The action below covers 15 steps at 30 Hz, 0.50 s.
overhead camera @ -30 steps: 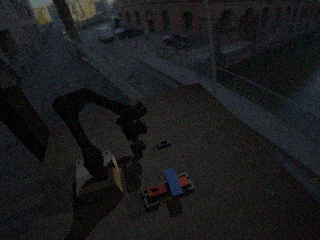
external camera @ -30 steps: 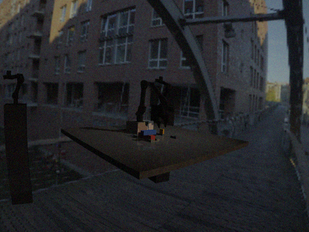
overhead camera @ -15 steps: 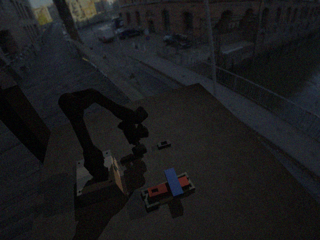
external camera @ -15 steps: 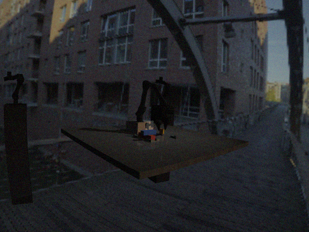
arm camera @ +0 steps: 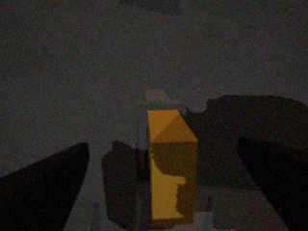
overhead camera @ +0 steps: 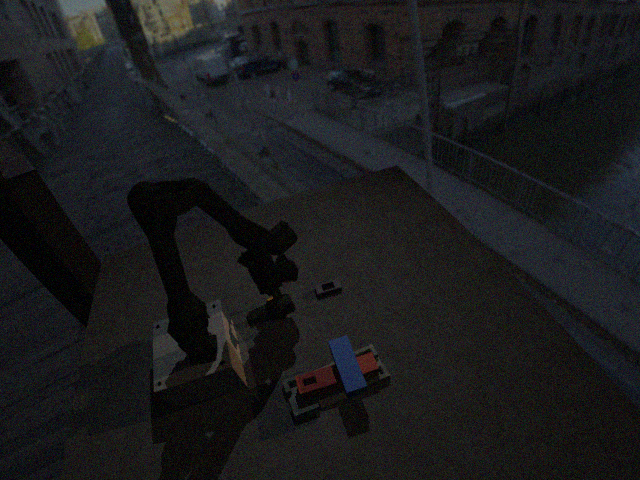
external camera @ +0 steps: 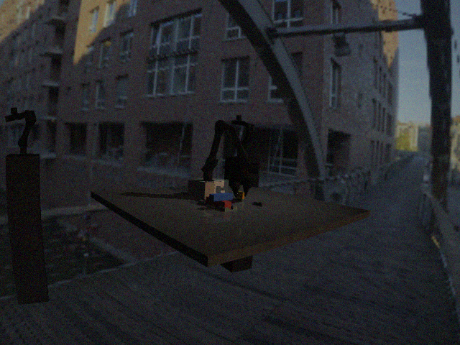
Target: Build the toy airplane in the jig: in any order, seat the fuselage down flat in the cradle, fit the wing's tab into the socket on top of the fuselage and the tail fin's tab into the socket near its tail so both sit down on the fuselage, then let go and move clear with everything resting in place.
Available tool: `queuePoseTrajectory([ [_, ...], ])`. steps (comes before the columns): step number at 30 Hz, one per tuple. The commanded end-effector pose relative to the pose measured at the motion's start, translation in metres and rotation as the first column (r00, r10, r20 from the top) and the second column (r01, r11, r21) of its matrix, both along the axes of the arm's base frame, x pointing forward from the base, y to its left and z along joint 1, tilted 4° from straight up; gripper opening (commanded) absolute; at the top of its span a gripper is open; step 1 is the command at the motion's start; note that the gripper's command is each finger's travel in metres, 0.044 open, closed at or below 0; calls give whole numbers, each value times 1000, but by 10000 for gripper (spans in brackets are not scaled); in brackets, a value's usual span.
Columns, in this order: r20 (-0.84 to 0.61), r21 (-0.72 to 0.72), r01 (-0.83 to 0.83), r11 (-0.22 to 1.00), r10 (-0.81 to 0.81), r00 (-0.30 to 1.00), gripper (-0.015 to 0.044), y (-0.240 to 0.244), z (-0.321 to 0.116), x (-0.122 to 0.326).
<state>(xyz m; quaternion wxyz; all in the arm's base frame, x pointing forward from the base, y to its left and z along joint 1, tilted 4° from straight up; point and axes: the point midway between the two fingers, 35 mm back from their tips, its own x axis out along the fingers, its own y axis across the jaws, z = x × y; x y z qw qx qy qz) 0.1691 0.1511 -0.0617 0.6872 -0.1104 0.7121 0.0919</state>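
The red fuselage [overhead camera: 325, 376] [external camera: 227, 203] lies lengthwise in the grey-green cradle [overhead camera: 305, 411] and looks flat. The blue wing [overhead camera: 347, 361] [external camera: 221, 196] lies across the top of it; its tab is hidden. The dark socket at the fuselage's near-base end shows open. The yellow-orange tail fin [arm camera: 173, 192] [external camera: 240, 195] stands upright on the table near the arm's base; in the top view only a sliver shows past the fingers. My gripper [arm camera: 165, 146] is open, low over the fin, with one finger on either side and visible gaps to both.
A small dark block [overhead camera: 327, 290] [external camera: 257, 203] with a recess lies on the table beyond the gripper. The arm's pale box-shaped base [overhead camera: 164, 356] stands beside the fin, and the cradle is on its other side. Dark shadows cover much of the table around the fin.
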Motion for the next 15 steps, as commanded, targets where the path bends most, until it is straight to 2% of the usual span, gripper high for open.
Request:
queuePoseTrajectory([
  [1,-4,2,2,1000,-2,1000,388,0,-3,-1],
  [13,-4,2,2,1000,-2,1000,72,0,-3,-1],
  [15,-4,2,2,1000,-2,1000,59,0,-3,-1],
])
